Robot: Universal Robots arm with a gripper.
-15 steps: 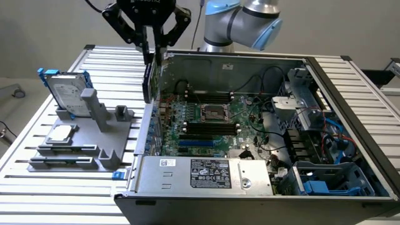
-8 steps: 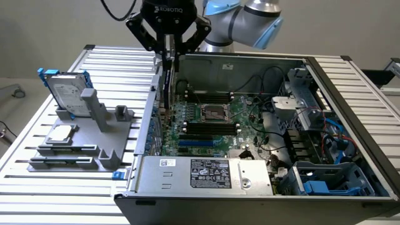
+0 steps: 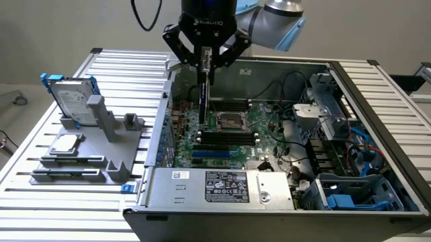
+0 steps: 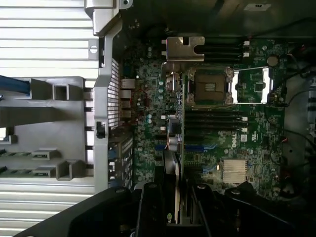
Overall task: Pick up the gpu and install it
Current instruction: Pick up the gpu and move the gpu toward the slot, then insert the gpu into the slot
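Observation:
My gripper point(image 3: 205, 64) hangs over the open computer case point(image 3: 350, 85) and is shut on the gpu point(image 3: 203, 103). The card hangs upright and edge-on, its lower end still well above the green motherboard point(image 3: 266, 133), beside the CPU socket point(image 3: 231, 121). Blue slots point(image 3: 210, 151) lie on the board nearer the front. In the wrist view the gpu point(image 4: 174, 173) runs edge-on away from my gripper point(image 4: 173, 212), ending in its silver end bracket point(image 4: 185, 48). The black fingers point(image 4: 148, 207) press on both faces of the card.
A grey fixture point(image 3: 88, 161) on the slatted table at the exterior view's left holds a silver hard drive with blue frame point(image 3: 70, 101) and a small square silver chip point(image 3: 65, 143). Inside the case are a power supply point(image 3: 222, 186), cables point(image 3: 289, 146) and drive cages point(image 3: 357, 194).

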